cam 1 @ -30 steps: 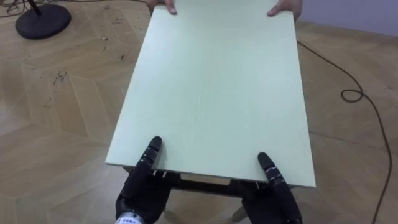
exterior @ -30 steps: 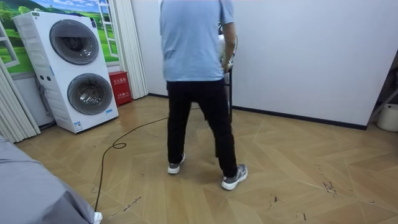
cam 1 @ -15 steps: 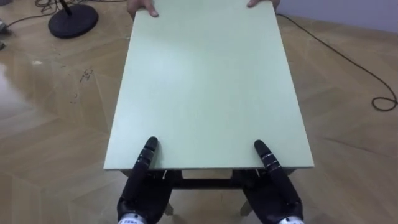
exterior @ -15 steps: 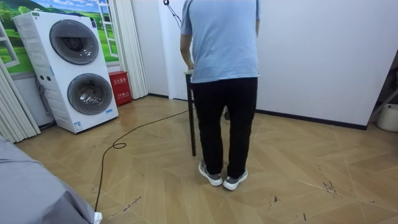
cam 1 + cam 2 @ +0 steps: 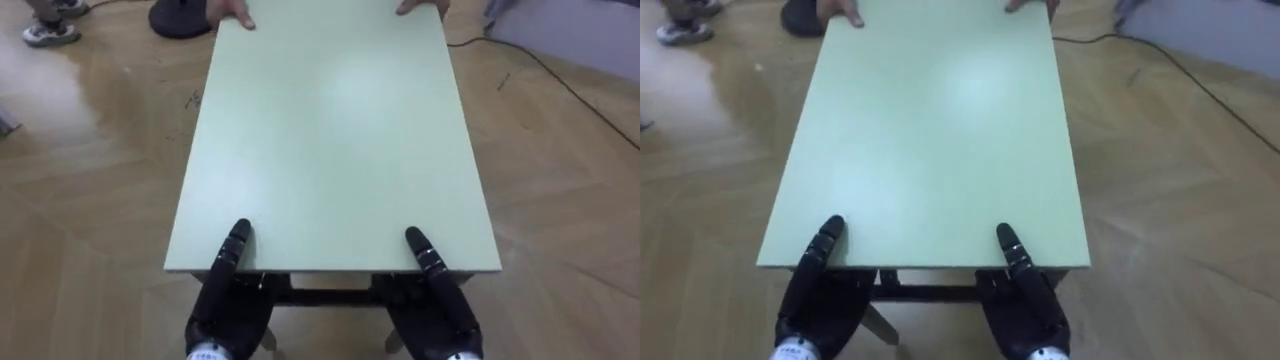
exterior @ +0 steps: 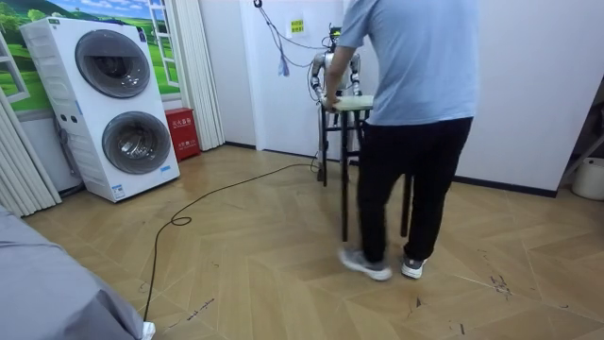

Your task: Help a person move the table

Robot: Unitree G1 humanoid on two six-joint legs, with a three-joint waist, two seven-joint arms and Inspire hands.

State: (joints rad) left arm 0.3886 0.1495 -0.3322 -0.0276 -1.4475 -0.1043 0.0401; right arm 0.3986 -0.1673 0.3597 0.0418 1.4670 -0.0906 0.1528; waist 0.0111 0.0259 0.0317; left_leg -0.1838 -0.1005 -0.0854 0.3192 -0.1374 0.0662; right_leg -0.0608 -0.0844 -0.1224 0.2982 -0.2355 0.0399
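If the person pulls ahead faster than the robot can follow, that near edge could slip right off its grip.

The table (image 5: 330, 140) is between the two of them. The person's hands (image 5: 228, 12) have the far edge, and the left robot hand (image 5: 232, 300) and right robot hand (image 5: 438, 305) are on the near edge, one toward each corner. Each is partly on top with the rest tucked under, so honestly can't tell how tightly either is closed. I'd also watch the cable (image 5: 560, 75) on the floor off to the right, an easy snag for a table leg or a foot.
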